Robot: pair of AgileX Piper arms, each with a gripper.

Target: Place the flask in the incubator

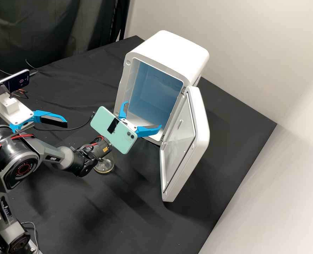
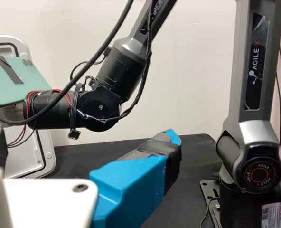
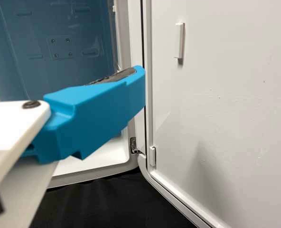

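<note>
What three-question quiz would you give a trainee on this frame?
1. True or false: the incubator door is shut.
2. The right gripper is: A) open, at the incubator's opening; B) behind the incubator; C) clamped on the door.
3. Fill in: the clear round vessel sits on the ____.

Key: 1 false; 2 A; 3 bench.

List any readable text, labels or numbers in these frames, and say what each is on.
Upright arm link: maker's lettering down its side, a brand name, not quoted.
Joint cap: brand print around the red ring, not quoted.
Sticker by the arm base: too small to read.
Incubator: none.
</note>
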